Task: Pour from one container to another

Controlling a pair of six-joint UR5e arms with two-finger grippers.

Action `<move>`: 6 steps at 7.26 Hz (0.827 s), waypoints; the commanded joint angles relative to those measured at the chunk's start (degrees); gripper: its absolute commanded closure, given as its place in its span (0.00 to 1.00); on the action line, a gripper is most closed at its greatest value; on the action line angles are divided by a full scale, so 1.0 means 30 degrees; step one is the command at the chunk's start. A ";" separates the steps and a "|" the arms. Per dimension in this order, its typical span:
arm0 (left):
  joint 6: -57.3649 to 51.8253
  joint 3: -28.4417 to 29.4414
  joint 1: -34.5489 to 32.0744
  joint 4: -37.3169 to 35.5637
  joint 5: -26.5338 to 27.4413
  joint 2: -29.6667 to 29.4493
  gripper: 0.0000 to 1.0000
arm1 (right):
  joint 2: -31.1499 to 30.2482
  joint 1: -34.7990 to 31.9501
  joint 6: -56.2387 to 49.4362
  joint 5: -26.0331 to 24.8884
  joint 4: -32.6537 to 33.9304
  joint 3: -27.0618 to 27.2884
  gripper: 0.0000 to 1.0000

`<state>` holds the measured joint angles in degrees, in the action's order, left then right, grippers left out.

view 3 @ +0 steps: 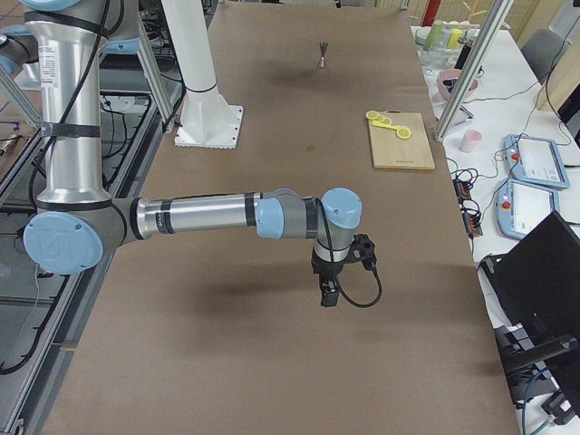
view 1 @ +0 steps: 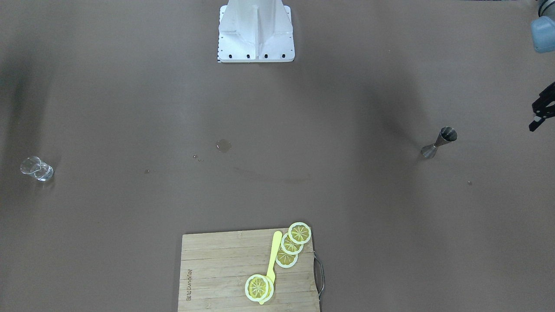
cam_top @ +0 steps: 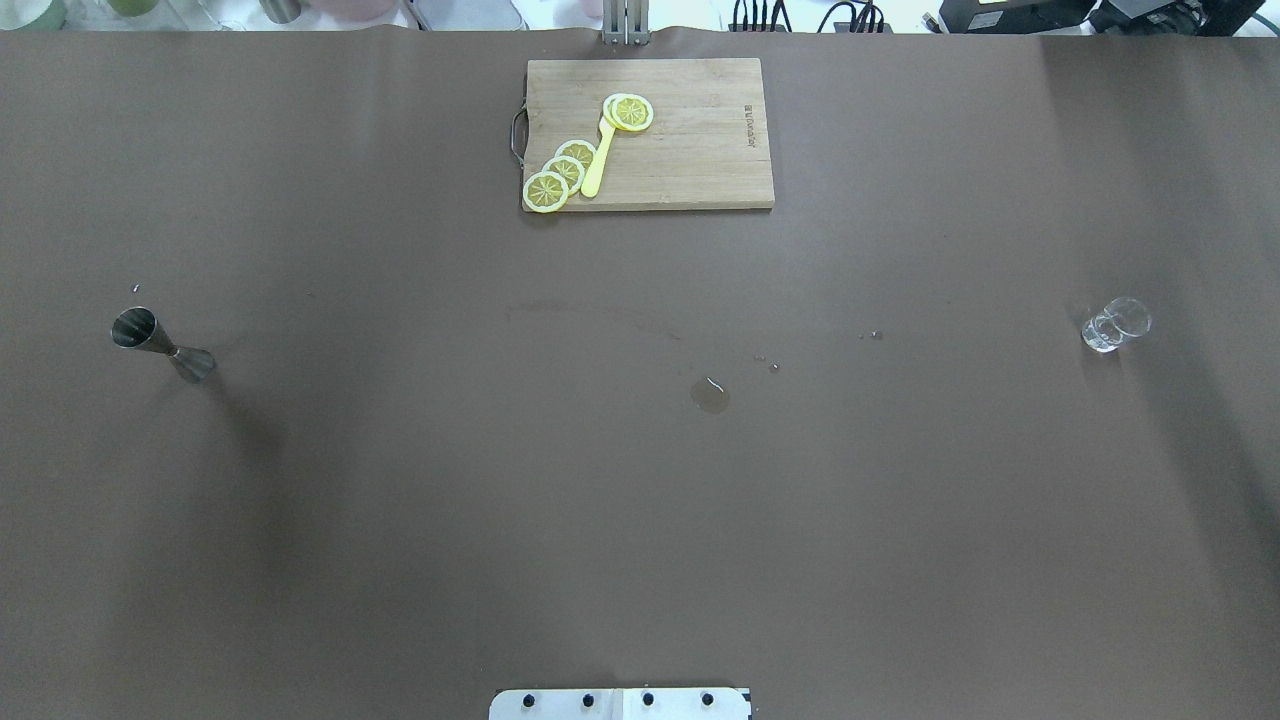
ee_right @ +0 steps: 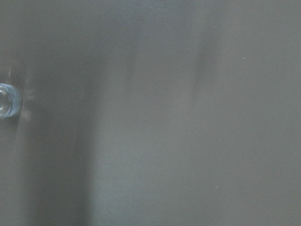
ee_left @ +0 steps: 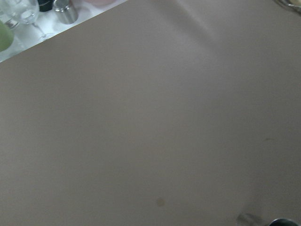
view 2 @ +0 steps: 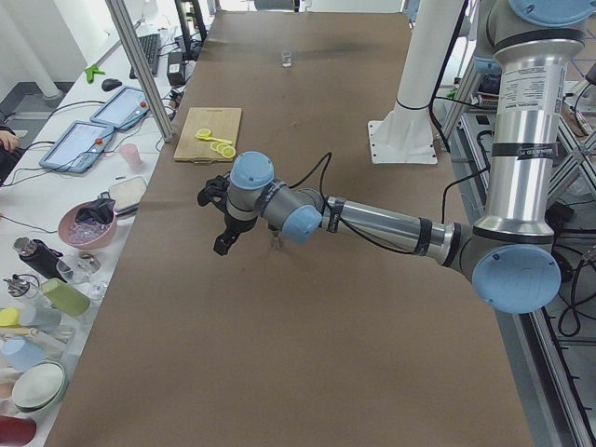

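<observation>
A steel jigger stands upright on the brown table on my left side, and its rim just shows at the bottom edge of the left wrist view. A small clear glass stands far off on my right side. My left gripper hangs over the table near the jigger, its two black fingers apart and empty. My right gripper hovers over the table near the glass. It shows only from the side, so I cannot tell its state.
A wooden cutting board with lemon slices and a yellow knife lies at the far middle edge. A small water spill marks the table's centre. The robot's white base stands at the near edge.
</observation>
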<state>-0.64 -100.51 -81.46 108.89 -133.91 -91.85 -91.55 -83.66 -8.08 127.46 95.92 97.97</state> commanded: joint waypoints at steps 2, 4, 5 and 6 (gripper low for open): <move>-0.3478 0.0364 -0.2399 -0.7133 -0.1127 -0.0120 0.00 | 0.2349 0.1958 0.2795 0.0785 -0.0157 -0.0342 0.00; -0.4903 0.2177 -0.3692 -0.7555 -0.1242 0.0352 0.00 | 0.1956 0.1843 0.3046 0.0874 -0.0186 0.0879 0.00; -0.5001 0.2097 -0.3870 -0.7556 -0.1243 0.1426 0.01 | 0.0849 0.1812 0.3075 0.1018 -0.0156 0.0889 0.00; -0.4828 0.2038 -0.3930 -0.8049 -0.1272 0.1698 0.01 | 0.0171 0.1580 0.3104 0.1629 -0.0185 0.1063 0.00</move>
<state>-14.91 -94.59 -92.62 86.09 -137.61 -88.60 -88.16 -78.30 1.02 130.73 95.40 100.31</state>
